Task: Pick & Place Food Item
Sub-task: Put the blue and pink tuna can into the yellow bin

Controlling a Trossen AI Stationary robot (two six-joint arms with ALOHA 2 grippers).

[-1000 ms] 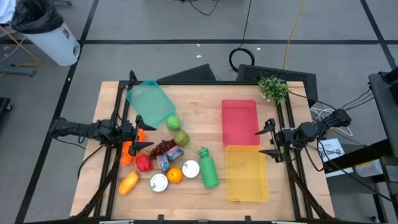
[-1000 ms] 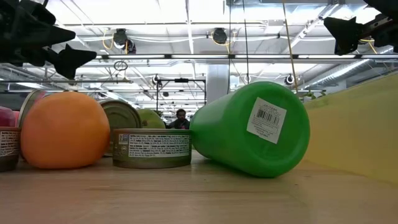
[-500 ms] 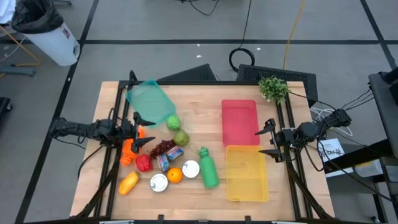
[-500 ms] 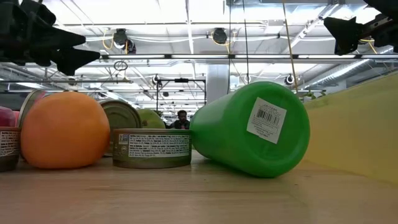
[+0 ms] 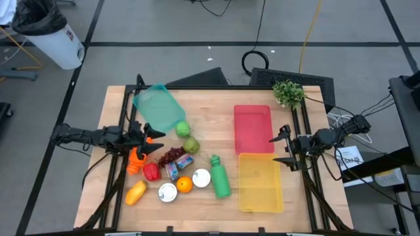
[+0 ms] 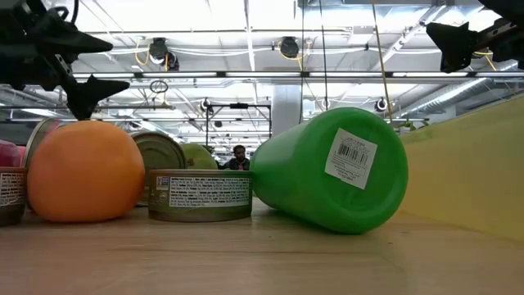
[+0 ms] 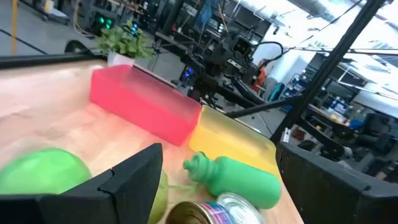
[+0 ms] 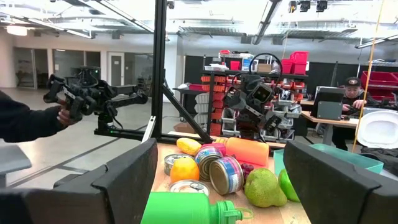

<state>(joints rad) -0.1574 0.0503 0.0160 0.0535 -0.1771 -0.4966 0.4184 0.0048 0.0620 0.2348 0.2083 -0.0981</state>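
- The food items were clustered on the left half of the wooden bench (image 5: 216, 98): an orange bottle, a red pepper (image 5: 151, 172), dark grapes (image 5: 172, 155), two green fruits (image 5: 187, 137), printed tins (image 5: 178, 166), an orange (image 5: 184, 185) and a yellow fruit (image 5: 136, 193).
- The left end effector (image 5: 150, 138) was seen above the orange bottle and just beside the grapes, its fingers spread wide and nothing held between them.
- In the left wrist view the same spread fingers (image 7: 134, 180) framed a rounded green fruit (image 7: 43, 172), a tin top (image 7: 214, 210) and a smooth green bottle (image 7: 236, 177).
- The green bottle (image 5: 220, 177) lay on its side near the yellow tray (image 5: 261, 182); a white label (image 6: 353, 159) was visible on its base.
- A rectangular red tray (image 5: 252, 128) sat touching the yellow one, and a teal tray (image 5: 158, 107) lay tilted near the rear left corner.
- The right end effector (image 5: 283, 148) was held at the right edge beside the trays, fingers apart and empty.
- A small leafy plant (image 5: 287, 93) stood at the rear right corner.
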